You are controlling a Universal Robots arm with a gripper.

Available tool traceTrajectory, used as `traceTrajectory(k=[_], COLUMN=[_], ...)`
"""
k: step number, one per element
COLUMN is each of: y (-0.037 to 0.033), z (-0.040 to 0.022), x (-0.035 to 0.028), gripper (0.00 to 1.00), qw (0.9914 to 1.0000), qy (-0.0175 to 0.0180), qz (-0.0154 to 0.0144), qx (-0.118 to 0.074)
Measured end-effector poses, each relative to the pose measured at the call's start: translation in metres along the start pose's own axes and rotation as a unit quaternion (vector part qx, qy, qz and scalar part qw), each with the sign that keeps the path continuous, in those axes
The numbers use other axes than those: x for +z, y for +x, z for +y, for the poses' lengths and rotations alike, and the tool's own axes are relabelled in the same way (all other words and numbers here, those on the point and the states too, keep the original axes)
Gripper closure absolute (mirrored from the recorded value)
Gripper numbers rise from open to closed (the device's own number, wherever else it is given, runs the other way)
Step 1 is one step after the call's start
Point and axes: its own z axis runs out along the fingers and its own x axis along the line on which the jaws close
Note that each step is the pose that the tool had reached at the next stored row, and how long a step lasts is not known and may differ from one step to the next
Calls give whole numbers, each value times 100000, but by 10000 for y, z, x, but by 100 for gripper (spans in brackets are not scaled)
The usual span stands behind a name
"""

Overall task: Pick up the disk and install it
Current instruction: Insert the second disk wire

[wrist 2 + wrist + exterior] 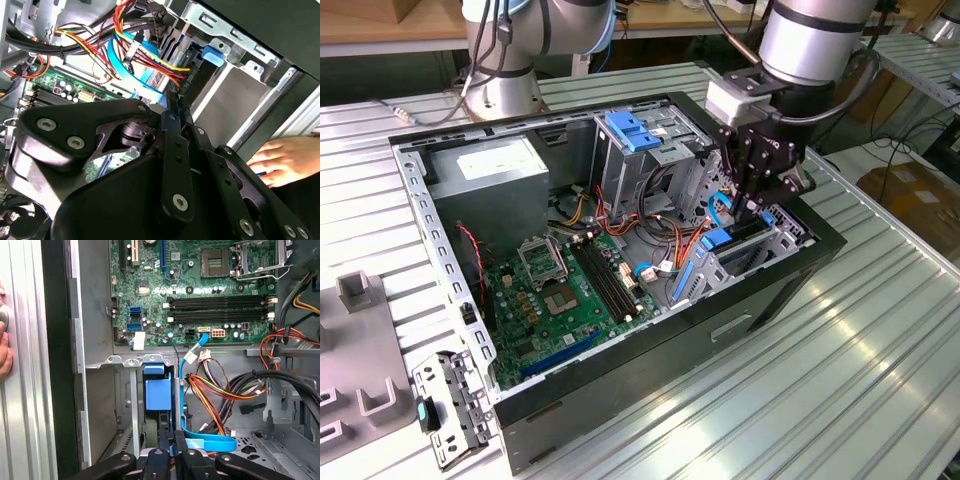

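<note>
Grey box: in the open computer case, toward the exterior view's left.
Circuit board: on the case floor, mid-case.
Disk: standing on edge in the drive bay by the case's right wall, apparently partly slid in.
Tool: clenched on the disk's upper edge.
Hand: resting outside the case.

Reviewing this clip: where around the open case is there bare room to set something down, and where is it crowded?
Bare ribbed table runs along the case on the exterior view's right and in front. Inside, the cables between motherboard and drive bay are crowded, with the gripper down over that bay. The exterior view's left holds grey fixtures.
</note>
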Motion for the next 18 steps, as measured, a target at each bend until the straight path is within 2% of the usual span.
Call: traceTrajectory(k=[18], y=[10], z=[-5], x=[39], gripper=[84], qw=[100000], qy=[69], qz=[-30], qx=[3])
